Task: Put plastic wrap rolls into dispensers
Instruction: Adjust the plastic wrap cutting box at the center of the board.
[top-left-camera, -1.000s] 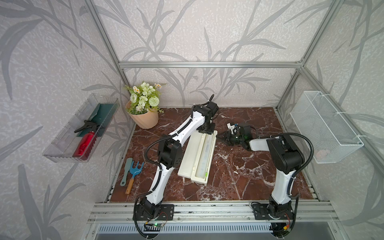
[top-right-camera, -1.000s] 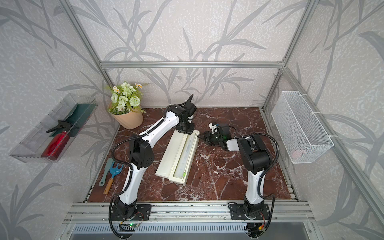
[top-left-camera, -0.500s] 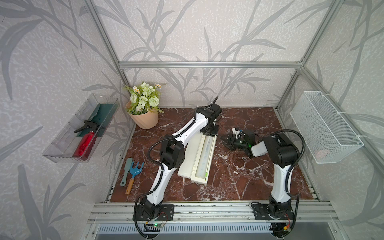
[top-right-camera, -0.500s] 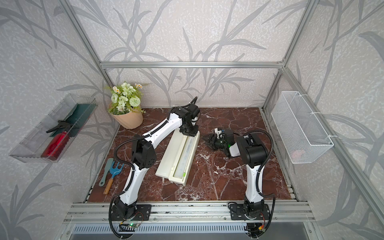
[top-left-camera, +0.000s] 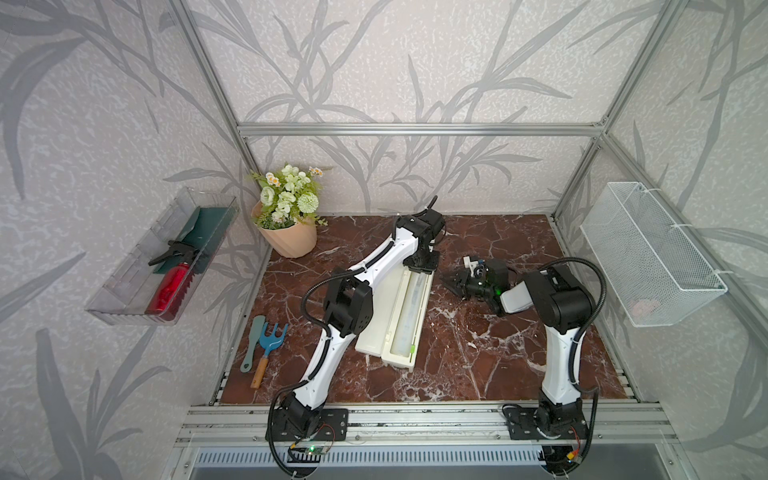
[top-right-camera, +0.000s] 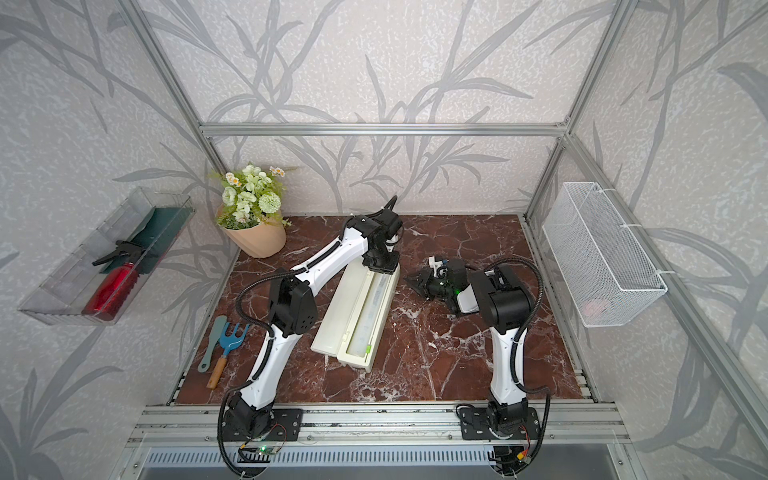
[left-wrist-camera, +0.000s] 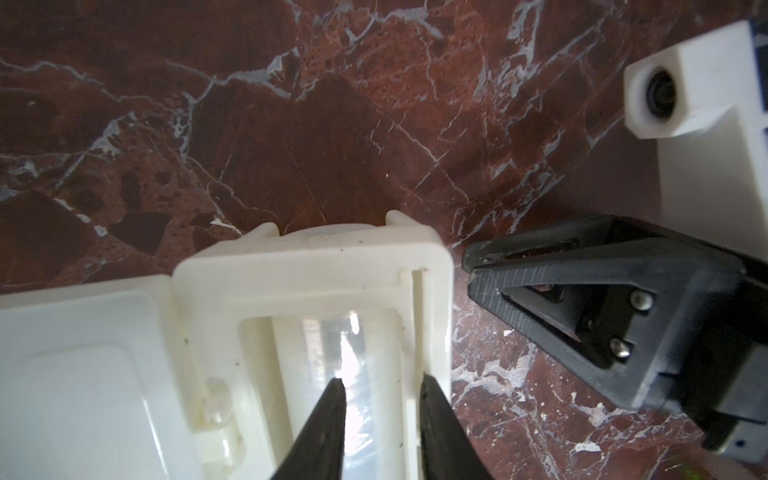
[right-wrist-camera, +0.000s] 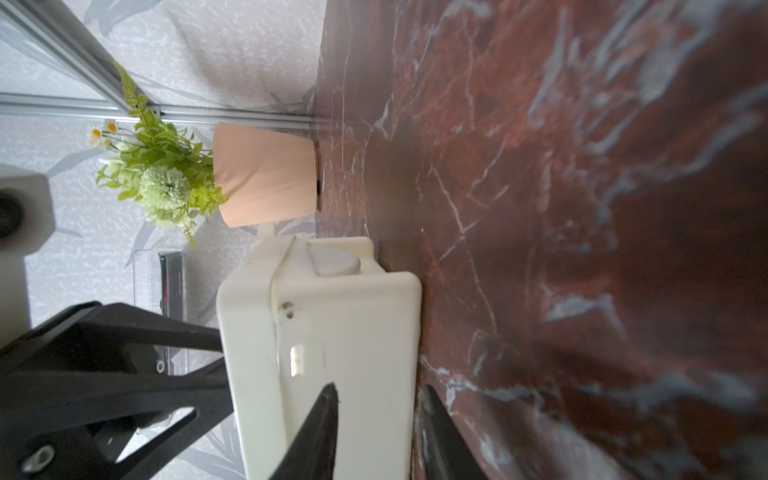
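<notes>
Marble tabletop (top-left-camera: 478, 353): right gripper (top-left-camera: 446, 282), ajar and empty, now withdrawn to the dispenser's (top-left-camera: 374, 324) three o'clock; left gripper (left-wrist-camera: 380, 382) straddles the seated roll's right edge, grip unclear.

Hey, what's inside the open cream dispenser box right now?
The plastic wrap roll lies along the dispenser trough. The left gripper covers its far end in both top views; beneath the roll is hidden.

Left wrist view: frame edge cuts off most of the dispenser (left-wrist-camera: 311, 266) and plastic wrap roll (left-wrist-camera: 299, 365) | left gripper (left-wrist-camera: 380, 384): we cannot tell whether its fingers (left-wrist-camera: 328, 415) touch that roll | wire-mesh basket (top-left-camera: 648, 249): pinkish item (top-left-camera: 642, 308) inside, too small for us to name | right wrist view: near marble floor (right-wrist-camera: 685, 374) blurred
</notes>
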